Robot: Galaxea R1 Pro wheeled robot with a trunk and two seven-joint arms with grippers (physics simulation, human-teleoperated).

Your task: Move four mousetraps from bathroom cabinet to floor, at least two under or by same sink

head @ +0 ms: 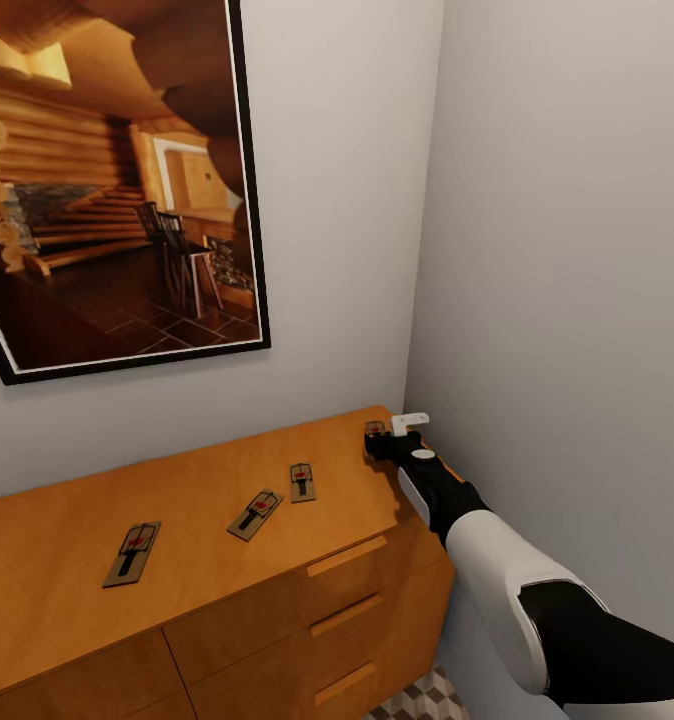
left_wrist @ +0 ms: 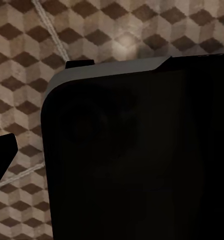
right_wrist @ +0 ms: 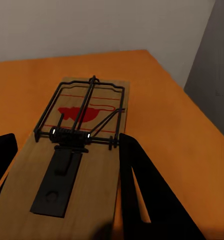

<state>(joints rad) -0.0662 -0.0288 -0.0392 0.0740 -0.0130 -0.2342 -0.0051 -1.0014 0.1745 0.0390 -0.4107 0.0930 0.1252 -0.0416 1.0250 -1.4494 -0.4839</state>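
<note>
Overhead, from the head view, we saw a large framed picture (head: 117,180) of a log-cabin room hanging on the pale wall above the cabinet (head: 277,600), whose orange-brown top served as the counter. Three mousetraps lay flat on that top, two of them close together: the leftmost mousetrap (head: 132,553), then the middle mousetrap (head: 255,514) set at a slant, then the third mousetrap (head: 302,482) nearer the wall. Slim bar handles (head: 347,556) showed on the drawer fronts below. At the far right corner of the top, close to the side wall, the fourth mousetrap (head: 376,429) lay under the tip of our right end effector (head: 389,443), with the black-and-white right arm (head: 507,580) reaching in from the lower right. A patch of the bathroom floor (head: 422,700) with its cube pattern showed beside the cabinet's foot.

Through the right wrist view we saw that fourth mousetrap (right_wrist: 77,150) flat on the wood, its wire bar and red mark plain, with the dark fingers (right_wrist: 141,190) set apart on either side of the board, one finger just beside its edge; whether they touched it we could not tell.

Through the left wrist view we saw cube-patterned tiles (left_wrist: 116,30) behind a large dark body (left_wrist: 141,160); the state of the left end effector we could not tell
</note>
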